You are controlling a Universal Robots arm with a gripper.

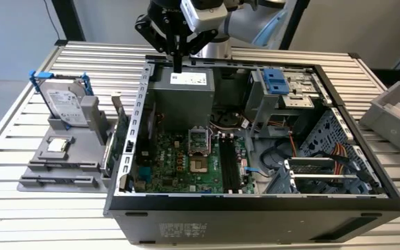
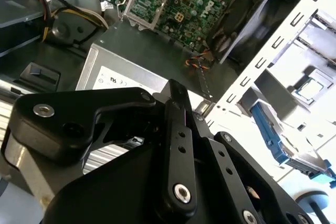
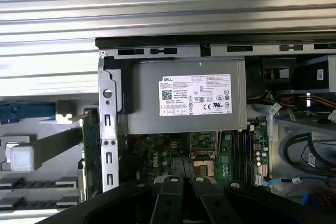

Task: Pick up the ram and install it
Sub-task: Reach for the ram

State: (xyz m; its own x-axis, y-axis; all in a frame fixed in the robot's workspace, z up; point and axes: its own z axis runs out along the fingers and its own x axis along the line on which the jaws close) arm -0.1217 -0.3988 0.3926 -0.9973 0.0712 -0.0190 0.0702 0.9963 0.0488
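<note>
- Black memory slots sit on the motherboard near the case's front wall, where a stick would seat.
- Grey fixture rests toward the bench edge on the exterior view's left, parts racked upright for easy grasping — whether the ram stands there, we cannot tell.
- Farthest, the gripper hangs above the power supply, clear of the case walls — fingers pinched narrow, holding nothing we can see.

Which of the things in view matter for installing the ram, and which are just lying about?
For the job: gripper, black motherboard slots, open computer case.
Lying about: hard drive in blue bracket, green card, grey bin.
</note>
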